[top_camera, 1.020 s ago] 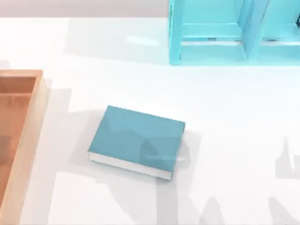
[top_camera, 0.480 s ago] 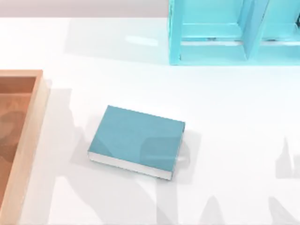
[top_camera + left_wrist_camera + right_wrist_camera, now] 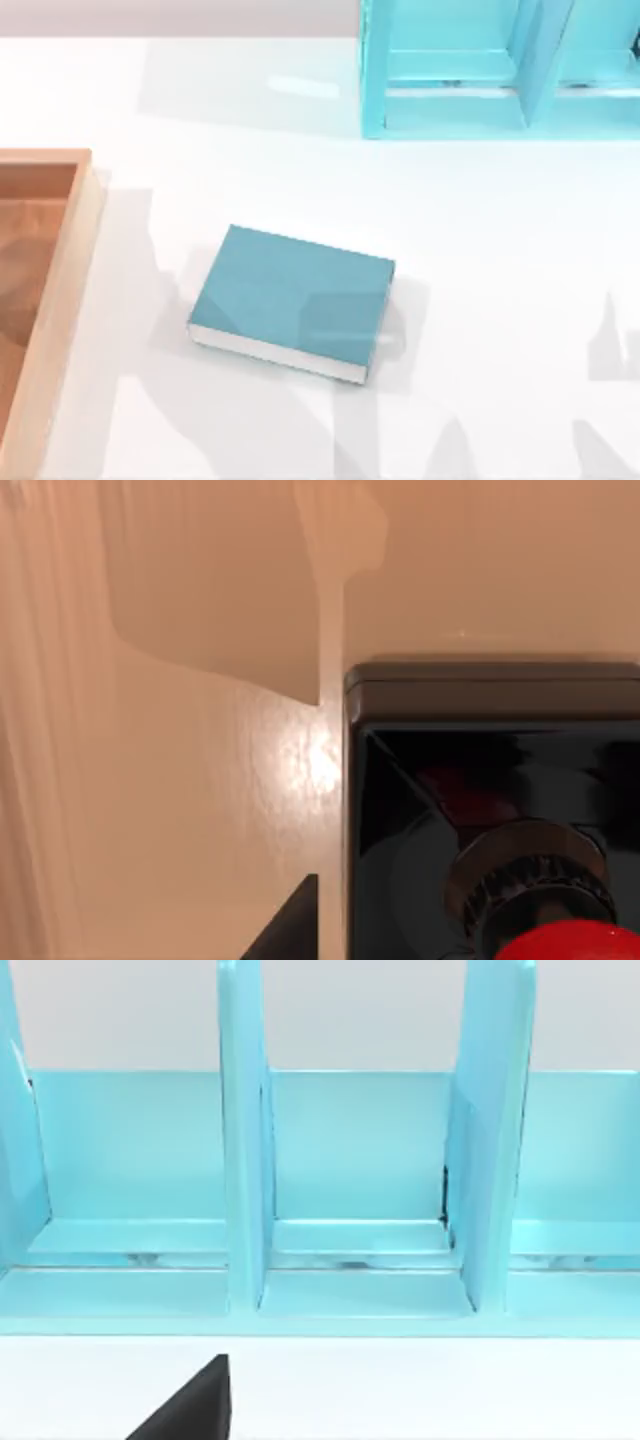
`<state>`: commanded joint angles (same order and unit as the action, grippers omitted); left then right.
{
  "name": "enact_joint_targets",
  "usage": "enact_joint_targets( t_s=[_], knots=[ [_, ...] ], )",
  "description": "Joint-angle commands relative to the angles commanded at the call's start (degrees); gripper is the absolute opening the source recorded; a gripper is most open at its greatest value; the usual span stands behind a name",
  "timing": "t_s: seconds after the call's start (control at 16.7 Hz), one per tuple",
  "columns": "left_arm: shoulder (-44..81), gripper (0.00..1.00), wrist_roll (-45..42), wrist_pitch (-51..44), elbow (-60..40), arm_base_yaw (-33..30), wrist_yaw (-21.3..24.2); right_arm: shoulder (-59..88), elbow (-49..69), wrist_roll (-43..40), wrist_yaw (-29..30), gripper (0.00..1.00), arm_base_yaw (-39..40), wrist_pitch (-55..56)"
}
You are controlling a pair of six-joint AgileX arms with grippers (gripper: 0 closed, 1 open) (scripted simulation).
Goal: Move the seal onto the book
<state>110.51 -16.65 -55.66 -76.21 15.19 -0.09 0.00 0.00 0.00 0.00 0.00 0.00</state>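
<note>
Plain teal-blue hardcover book [image 3: 290, 298], white page edges, on a white worktop [image 3: 500, 250]. Glossy black square-based seal [image 3: 480, 810], red knob. Light-blue shelf unit [image 3: 480, 70]; orange-brown wooden tray [image 3: 60, 290].

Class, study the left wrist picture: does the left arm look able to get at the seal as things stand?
Probably yes. The seal sits right below the left arm's camera on the wooden tray, its red knob facing up, and nothing lies over it. One dark fingertip shows beside the base; whether the gripper is open cannot be told.

White table [image 3: 480, 250], light-blue shelf unit [image 3: 450, 110], wooden tray [image 3: 70, 260].
</note>
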Motion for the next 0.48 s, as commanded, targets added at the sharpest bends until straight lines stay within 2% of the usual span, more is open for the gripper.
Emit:
enact_joint_targets(
  t_s=[0.42,0.48],
  knots=[
    [0.00,0.02,0.00,0.00,0.00,0.00,0.00,0.00,0.00,0.00,0.00,1.00,0.00,0.00],
    [0.00,0.00,0.00,0.00,0.00,0.00,0.00,0.00,0.00,0.00,0.00,1.00,0.00,0.00]
  ],
)
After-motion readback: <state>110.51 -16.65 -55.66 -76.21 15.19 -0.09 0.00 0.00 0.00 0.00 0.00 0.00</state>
